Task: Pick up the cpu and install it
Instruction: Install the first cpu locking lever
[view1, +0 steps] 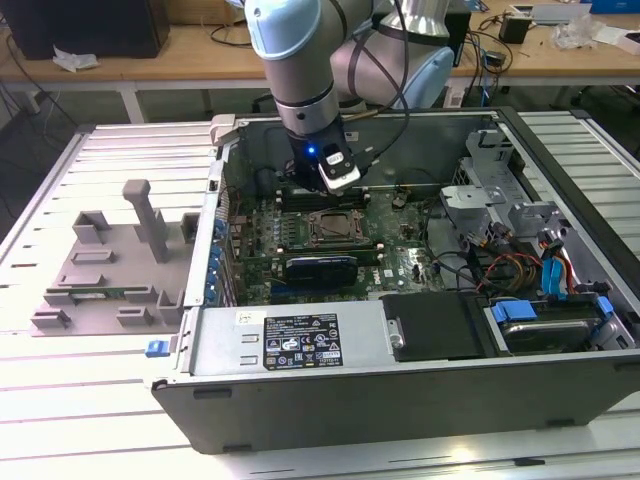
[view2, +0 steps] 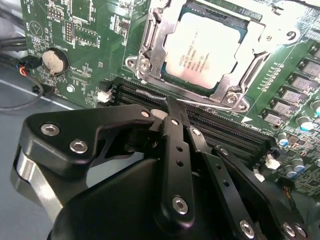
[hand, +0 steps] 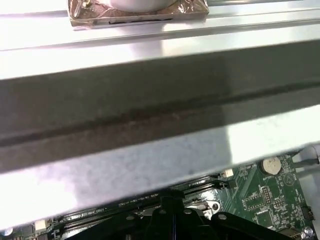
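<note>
Cpu (view2: 202, 52) sits in its socket (view2: 150, 35); the arm (view1: 300, 70) points down beside it, jaws pinched together, empty.

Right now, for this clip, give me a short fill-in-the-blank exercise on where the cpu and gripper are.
1. The cpu sits in the ____ on the motherboard.
2. The gripper holds ____.
3. In the second wrist view the gripper's tip is over the black memory ____, beside the socket.
4. The motherboard is inside an open computer ____.

Missing: socket; nothing; slots; case
</note>
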